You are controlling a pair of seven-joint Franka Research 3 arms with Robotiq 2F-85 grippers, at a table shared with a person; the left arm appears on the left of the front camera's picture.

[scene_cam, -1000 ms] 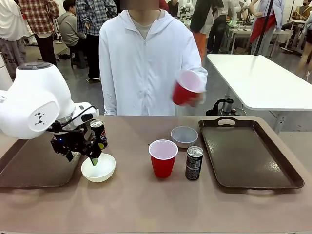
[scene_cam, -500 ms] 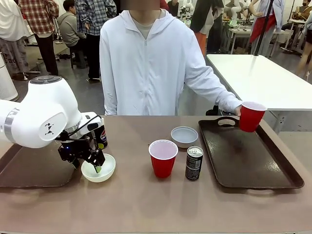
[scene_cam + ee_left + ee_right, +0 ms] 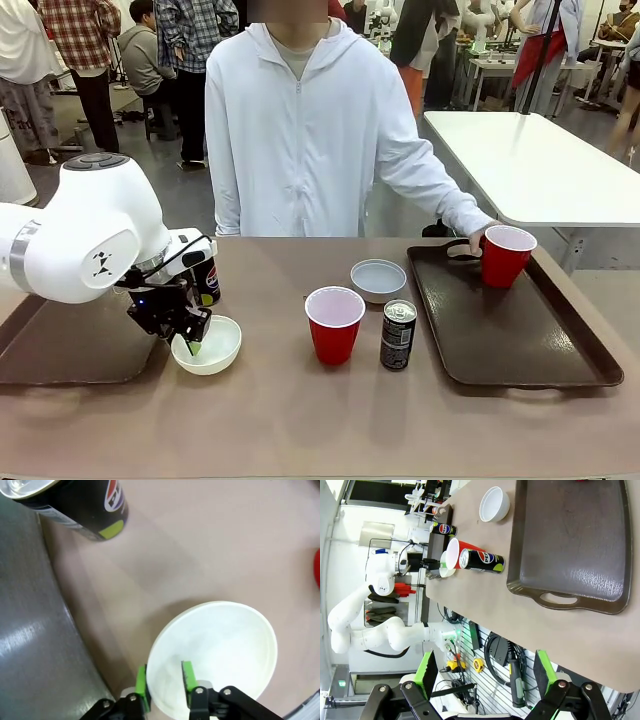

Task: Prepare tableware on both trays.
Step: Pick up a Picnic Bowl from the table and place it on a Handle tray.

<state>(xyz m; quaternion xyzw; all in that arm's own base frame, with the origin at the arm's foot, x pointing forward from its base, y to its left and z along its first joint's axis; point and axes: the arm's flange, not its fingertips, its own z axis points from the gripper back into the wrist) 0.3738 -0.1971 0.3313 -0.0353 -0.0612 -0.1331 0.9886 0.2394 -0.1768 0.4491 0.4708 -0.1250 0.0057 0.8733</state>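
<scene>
Brown bench (image 3: 280, 420), front view: holds both trays and all the tableware.
left gripper (image 3: 191, 341): low at the near-left rim of the cream-white bowl (image 3: 222, 347), its fingers closing on that rim.
cream-white bowl: stands on the bench just right of the left tray (image 3: 60, 350), off the tray.
left can (image 3: 208, 281): upright just behind the cream-white bowl, beside the left tray's right edge.
middle red cup (image 3: 334, 325): upright at mid-bench. The middle can (image 3: 398, 335) stands just to its right, and the pale grey bowl (image 3: 378, 280) sits just behind the two.
right tray (image 3: 520, 335): lies at the bench's right end and carries the far red cup (image 3: 505, 257), upright near its far handle cut-out.
person's hand (image 3: 479, 241): at the far red cup's left side, touching it.
left wrist view, green pads (image 3: 188, 674): one pad is outside the cream-white bowl's rim and the other inside, with the wall between them.
left wrist view, surroundings: left can at the top left, left tray's rim down the left side, bench surface between them.
right wrist view, right gripper (image 3: 485, 672): fingers spread wide apart with nothing between them, held out past the bench's near edge.
right wrist view, beyond: right tray nearest, then middle can and middle red cup side by side, pale grey bowl farther along.
</scene>
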